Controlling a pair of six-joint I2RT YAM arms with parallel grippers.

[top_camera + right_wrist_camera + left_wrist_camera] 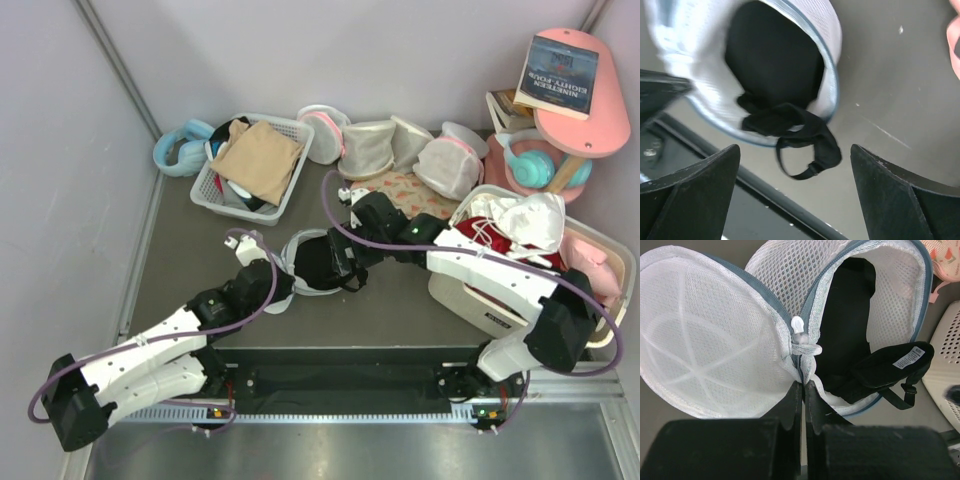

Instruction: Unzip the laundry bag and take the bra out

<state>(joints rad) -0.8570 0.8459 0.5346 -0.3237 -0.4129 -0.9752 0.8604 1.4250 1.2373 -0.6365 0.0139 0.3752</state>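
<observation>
The laundry bag (300,285) lies unzipped in the middle of the table, its two white mesh halves (710,340) spread apart. The black bra (847,330) sits in the open half, with a strap and labelled band spilling over the rim (805,135). My left gripper (804,385) is shut on the bag's mesh edge at the hinge, just below the zipper pull (799,332). My right gripper (795,170) is open wide and empty, hovering above the bra's hanging strap; it shows over the bag in the top view (345,262).
A white slatted basket (245,165) with tan cloth stands at the back left. Pink-trimmed mesh bags (400,145) line the back. A white bin (520,250) with red and white garments sits right. A dark rail (790,200) marks the near edge.
</observation>
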